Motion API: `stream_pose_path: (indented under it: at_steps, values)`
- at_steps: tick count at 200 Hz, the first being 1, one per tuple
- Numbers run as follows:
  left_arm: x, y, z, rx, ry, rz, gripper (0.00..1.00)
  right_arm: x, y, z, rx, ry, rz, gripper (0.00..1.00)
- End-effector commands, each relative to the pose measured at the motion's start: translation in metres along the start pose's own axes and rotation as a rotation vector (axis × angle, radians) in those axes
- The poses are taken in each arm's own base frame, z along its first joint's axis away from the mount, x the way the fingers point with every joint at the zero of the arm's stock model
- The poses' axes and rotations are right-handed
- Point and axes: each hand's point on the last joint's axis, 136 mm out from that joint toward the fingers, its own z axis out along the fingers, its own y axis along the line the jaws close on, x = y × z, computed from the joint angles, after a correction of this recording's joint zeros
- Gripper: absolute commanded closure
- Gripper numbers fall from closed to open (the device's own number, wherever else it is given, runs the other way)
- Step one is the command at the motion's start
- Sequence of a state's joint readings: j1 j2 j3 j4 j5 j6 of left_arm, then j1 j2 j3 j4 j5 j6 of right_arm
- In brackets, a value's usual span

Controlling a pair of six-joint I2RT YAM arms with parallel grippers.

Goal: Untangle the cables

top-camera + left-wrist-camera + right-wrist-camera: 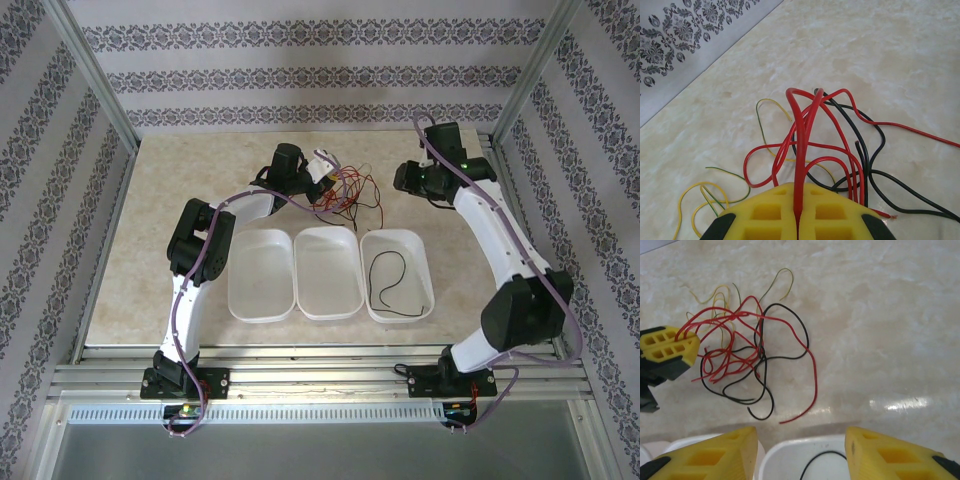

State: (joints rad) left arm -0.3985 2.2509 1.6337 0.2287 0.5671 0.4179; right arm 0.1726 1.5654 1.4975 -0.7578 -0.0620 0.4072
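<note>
With left jaws clamped on a red cable running ahead into the tangle, right jaws apart on its opposite side.

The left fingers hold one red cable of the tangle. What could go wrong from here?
1. The left fingers are shut on a red cable that crosses the black cables; pulling may tighten the tangle rather than free it.
2. The right fingers are open and pin nothing, so the whole tangle may be dragged along.
</note>
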Motion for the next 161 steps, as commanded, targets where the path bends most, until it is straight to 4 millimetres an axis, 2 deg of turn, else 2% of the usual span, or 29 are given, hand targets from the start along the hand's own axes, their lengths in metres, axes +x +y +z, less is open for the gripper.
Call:
stream_pose_path:
  at_steps: [1, 90, 121, 161]
  values:
    - [0.003, -0.006, 0.007, 0.015, 0.004, 0.011, 0.95, -0.020, 0.013, 0.009, -0.021, -0.042, -0.050, 0.50]
    - [0.003, -0.006, 0.007, 0.016, 0.002, 0.007, 0.96, -0.029, 0.044, 0.087, 0.001, 0.038, -0.196, 0.51]
    - [0.003, -0.006, 0.008, 0.013, 0.002, 0.007, 0.96, -0.031, 0.055, 0.106, -0.004, 0.076, -0.238, 0.52]
    - [0.004, -0.004, 0.009, 0.009, 0.002, 0.008, 0.96, -0.031, 0.054, 0.124, 0.008, 0.114, -0.257, 0.53]
